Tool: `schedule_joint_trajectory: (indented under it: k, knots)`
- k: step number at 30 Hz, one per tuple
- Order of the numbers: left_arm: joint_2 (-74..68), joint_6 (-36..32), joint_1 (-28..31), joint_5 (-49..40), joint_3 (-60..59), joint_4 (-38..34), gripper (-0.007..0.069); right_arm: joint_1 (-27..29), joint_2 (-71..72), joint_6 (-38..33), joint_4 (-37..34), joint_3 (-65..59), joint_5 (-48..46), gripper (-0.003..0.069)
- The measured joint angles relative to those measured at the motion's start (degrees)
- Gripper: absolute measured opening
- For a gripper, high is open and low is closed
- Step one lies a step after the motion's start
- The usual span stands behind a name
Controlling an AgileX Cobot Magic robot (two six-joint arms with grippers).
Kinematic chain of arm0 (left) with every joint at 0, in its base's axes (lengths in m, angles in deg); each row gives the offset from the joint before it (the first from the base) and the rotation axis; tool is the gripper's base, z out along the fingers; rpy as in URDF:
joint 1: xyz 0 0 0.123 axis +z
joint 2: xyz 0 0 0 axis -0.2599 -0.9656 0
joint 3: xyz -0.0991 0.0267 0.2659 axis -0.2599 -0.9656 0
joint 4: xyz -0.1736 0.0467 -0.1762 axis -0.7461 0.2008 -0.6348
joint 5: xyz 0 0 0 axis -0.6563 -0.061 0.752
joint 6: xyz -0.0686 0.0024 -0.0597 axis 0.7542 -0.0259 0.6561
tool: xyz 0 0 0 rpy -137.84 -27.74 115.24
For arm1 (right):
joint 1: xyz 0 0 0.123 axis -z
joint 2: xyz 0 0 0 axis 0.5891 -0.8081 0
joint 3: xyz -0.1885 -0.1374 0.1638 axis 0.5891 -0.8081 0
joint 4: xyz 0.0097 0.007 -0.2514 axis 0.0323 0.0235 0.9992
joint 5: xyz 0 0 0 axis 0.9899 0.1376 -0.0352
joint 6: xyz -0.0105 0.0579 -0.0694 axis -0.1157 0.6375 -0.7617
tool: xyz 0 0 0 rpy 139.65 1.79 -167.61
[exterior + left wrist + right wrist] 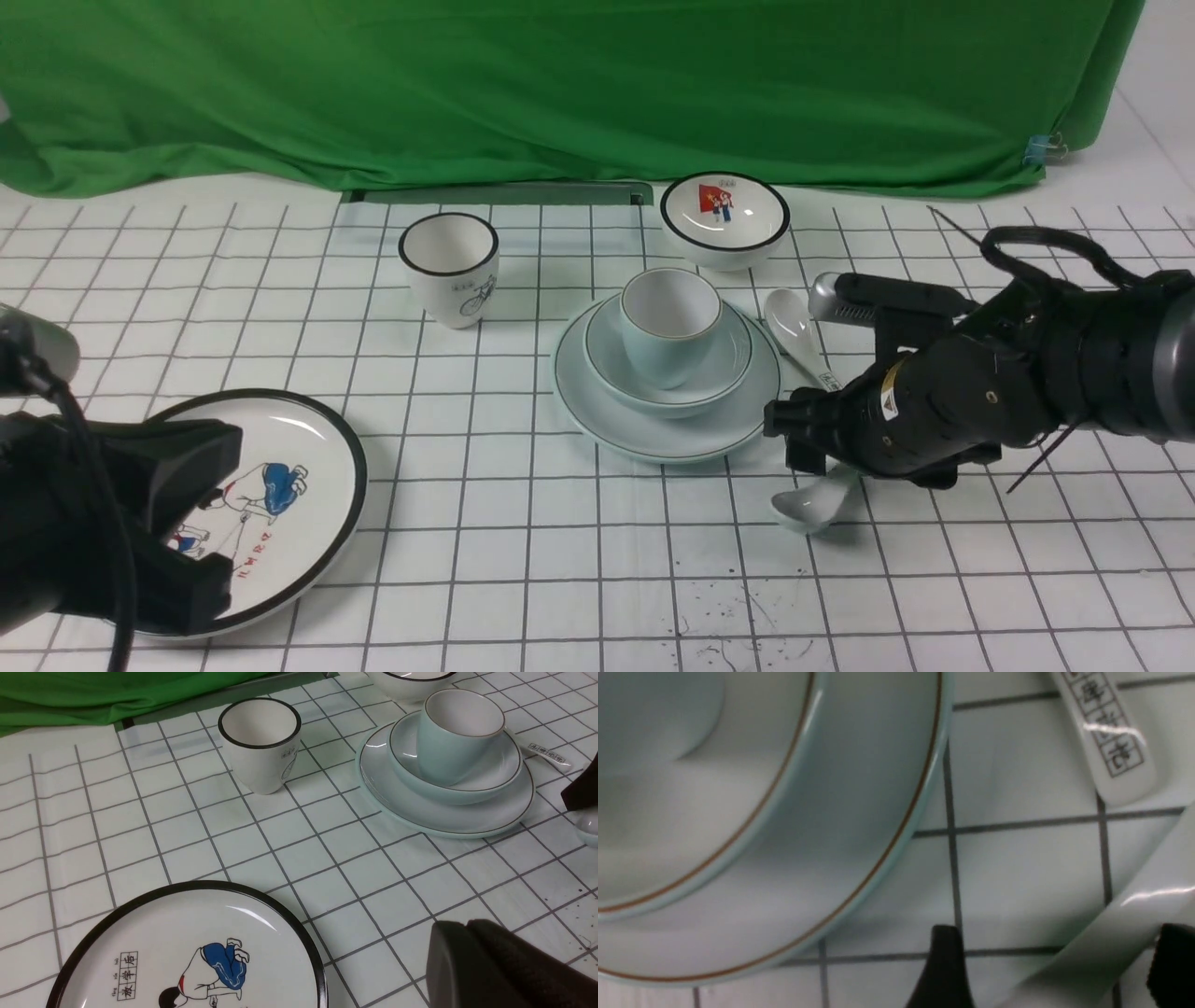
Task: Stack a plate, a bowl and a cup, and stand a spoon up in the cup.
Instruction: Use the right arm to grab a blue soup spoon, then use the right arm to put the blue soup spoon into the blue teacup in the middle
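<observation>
We are counting two plates, two bowls, two cups and two spoons on the gridded table (523, 485). The plate (672, 434) is carrying the bowl (736, 362), and the bowl is carrying the cup (667, 341), upright, its inside showing plain white. The spoon (808, 504) is lying on the table just beside the plate's near right edge. Its handle is running between the fingers of the right gripper (1057, 947), which are standing wide apart and clamping nothing. The left gripper (462, 926) is sitting with its fingers pressed together, empty, by the cartoon plate (313, 467) at near left. That plate is bearing boxed Chinese characters and red ones. The printed spoon (794, 322), lying right of the stack, is bearing boxed characters on its handle. We cannot read either set surely. The bicycle cup (453, 289) is standing left of the stack, and the picture bowl (724, 254) behind it.
</observation>
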Motion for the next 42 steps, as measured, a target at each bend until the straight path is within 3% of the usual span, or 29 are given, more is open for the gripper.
schedule_joint_trajectory:
  k: [3,8,14,24,27,30,31,32,34,36,42]
  knots:
    - [0.0,0.0,0.0,0.0,0.0,-0.3,-0.0036,0.4,-0.9,-0.1,0.5,0.6,0.2,0.0561]
    - [0.0,0.0,0.0,0.0,0.0,0.0,-0.0036,0.4,-2.5,-1.5,0.8,0.6,-0.6,0.0475]
    - [0.0,0.0,0.0,0.0,-0.4,0.0,-0.0036,0.3,-2.6,-7.8,0.9,0.6,-0.7,0.0198]
    - [0.0,0.0,0.0,0.1,-0.5,-0.3,-0.0036,-0.4,5.6,-21.6,0.6,0.5,-7.2,0.0193]
    - [0.0,0.0,0.0,1.3,-0.5,-0.3,-0.0036,-1.8,10.0,-24.4,0.5,0.5,0.6,0.0193]
    - [0.0,0.0,0.0,2.5,-0.5,0.0,-0.0036,-3.5,11.7,-27.7,0.5,0.5,25.4,0.0193]
    - [0.0,0.0,0.0,2.5,-0.5,0.0,-0.0036,-3.7,11.1,-28.9,0.5,0.5,31.6,0.0193]
    - [0.0,0.0,0.0,2.5,-0.5,0.0,-0.0036,-3.7,10.9,-28.9,0.5,0.5,31.6,0.0193]
    - [0.0,0.0,0.0,2.5,-0.5,-0.3,-0.0036,-3.8,6.6,-32.2,0.6,0.6,52.3,0.0193]
    - [0.0,0.0,0.0,2.5,-0.5,0.0,-0.0036,-3.8,2.9,-33.7,0.6,1.0,62.6,0.0193]
    - [0.0,-2.0,0.0,2.5,-0.5,0.2,-0.0034,-3.8,-7.5,-37.8,-3.0,3.5,69.6,0.0193]
